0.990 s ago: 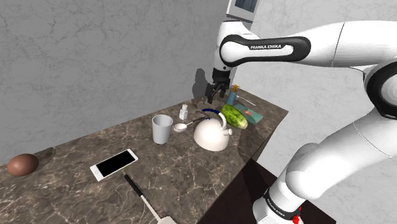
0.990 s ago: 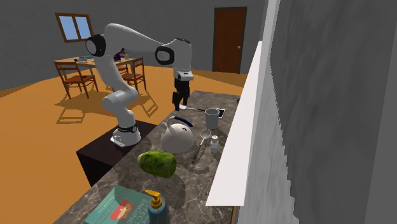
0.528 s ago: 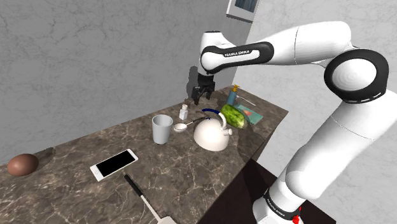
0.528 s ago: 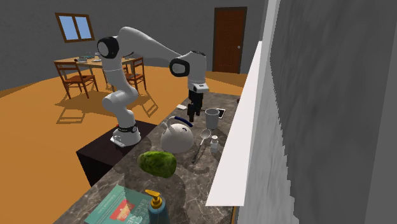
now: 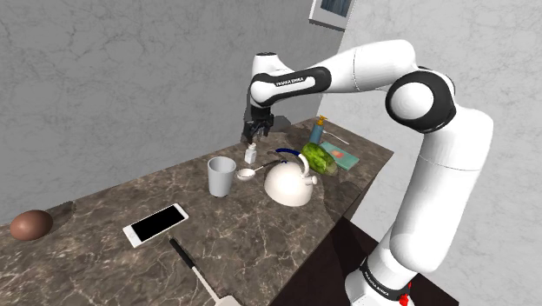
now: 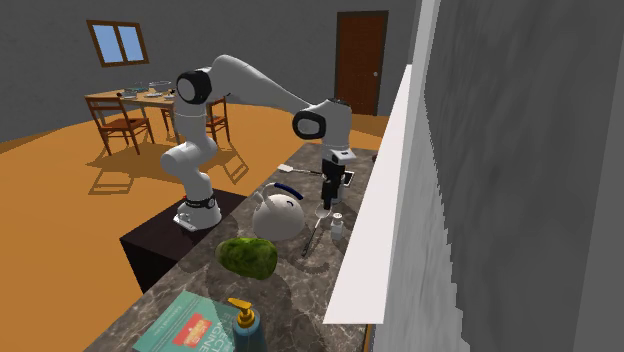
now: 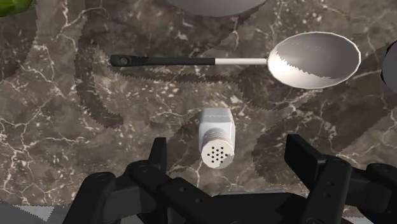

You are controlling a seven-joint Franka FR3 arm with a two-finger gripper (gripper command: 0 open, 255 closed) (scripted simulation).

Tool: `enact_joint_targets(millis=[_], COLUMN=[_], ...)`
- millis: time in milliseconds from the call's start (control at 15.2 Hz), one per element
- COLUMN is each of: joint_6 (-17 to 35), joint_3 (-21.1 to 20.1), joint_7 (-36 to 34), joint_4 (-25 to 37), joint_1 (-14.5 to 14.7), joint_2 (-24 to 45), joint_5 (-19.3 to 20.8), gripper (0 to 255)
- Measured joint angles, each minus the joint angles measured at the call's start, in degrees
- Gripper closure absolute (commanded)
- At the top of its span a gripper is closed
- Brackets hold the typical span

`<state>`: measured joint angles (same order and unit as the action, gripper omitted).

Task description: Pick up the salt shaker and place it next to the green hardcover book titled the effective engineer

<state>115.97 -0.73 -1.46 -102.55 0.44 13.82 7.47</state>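
Cropped kettle (image 7: 213,5) beyond spoon (image 7: 312,58), salt shaker (image 7: 217,137)

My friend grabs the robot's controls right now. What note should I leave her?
All-black gripper: open, above the small white salt shaker with a holed cap, not touching it.
Shaker: upright on the dark marble counter, beside a silver spoon.
Green hardcover book: at the counter's end, beyond the white kettle.
Done: gripper lined up. Left: descend, grasp, lift, set shaker beside book.
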Motion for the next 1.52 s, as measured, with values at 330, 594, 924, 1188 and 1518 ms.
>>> enact_joint_targets(millis=[330,594,924,1188,1518], joint_6=[2.3,4.8,5.3,5.3,5.3], joint_3=[0.1,0.3,0.3,0.3,0.2], joint_7=[0.0,0.0,-0.1,-0.1,-0.2], joint_4=[2.9,1.6,1.3,1.3,1.3], joint_1=[-0.1,-0.2,-0.2,-0.2,-0.2], joint_2=[5.0,6.1,6.3,6.3,6.3], joint_5=[0.3,0.5,0.6,0.6,0.5], gripper=[0,0,0,255,255])
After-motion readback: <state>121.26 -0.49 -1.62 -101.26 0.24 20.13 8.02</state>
